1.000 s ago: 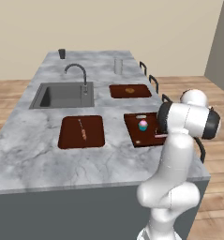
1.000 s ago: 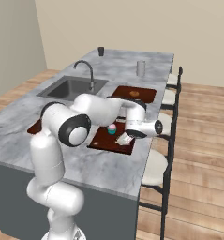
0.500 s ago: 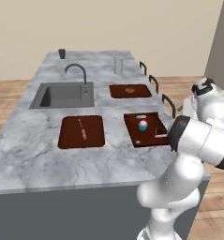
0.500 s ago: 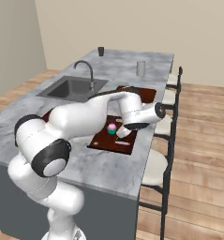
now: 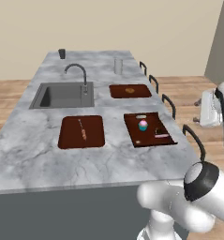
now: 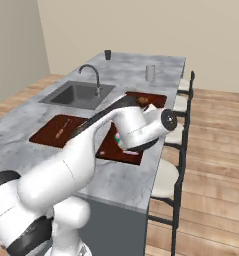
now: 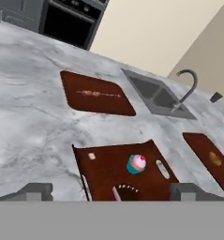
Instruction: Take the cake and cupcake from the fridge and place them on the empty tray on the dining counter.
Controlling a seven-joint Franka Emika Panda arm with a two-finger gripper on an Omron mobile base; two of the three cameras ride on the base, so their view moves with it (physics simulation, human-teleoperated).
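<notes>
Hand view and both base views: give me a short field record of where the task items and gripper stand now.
tray: near tray on the dining counter
cupcake: upright on that tray
cake: dark, pink-edged slice lying on the tray by its edge
gripper: open, empty, hanging off the counter's stool side
other trays: one with a stick, one with an orange lump
sink: beside the faucet

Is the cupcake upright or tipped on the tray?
Upright: the cupcake stands on the tray, pink frosting above teal wrapper.
</notes>
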